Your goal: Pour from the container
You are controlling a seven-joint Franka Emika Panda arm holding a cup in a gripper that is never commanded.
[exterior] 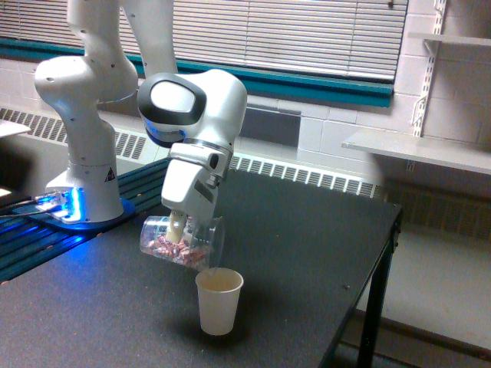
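The container (pixel 165 243) is a clear plastic cup lying almost on its side in the air, rim toward the exterior view's right and tipped slightly down. Small pinkish pieces lie along its lower wall. My gripper (pixel 181 228) is shut on the container from above, a pale finger showing through the clear wall. Its rim hangs just above and to the left of a white paper cup (pixel 219 300) that stands upright on the black table (pixel 307 253).
The arm's white base (pixel 84 176) stands at the exterior view's left on a blue-lit mount. The table's right edge and a leg (pixel 372 307) drop off near the exterior view's right. A wall shelf (pixel 418 146) hangs beyond it.
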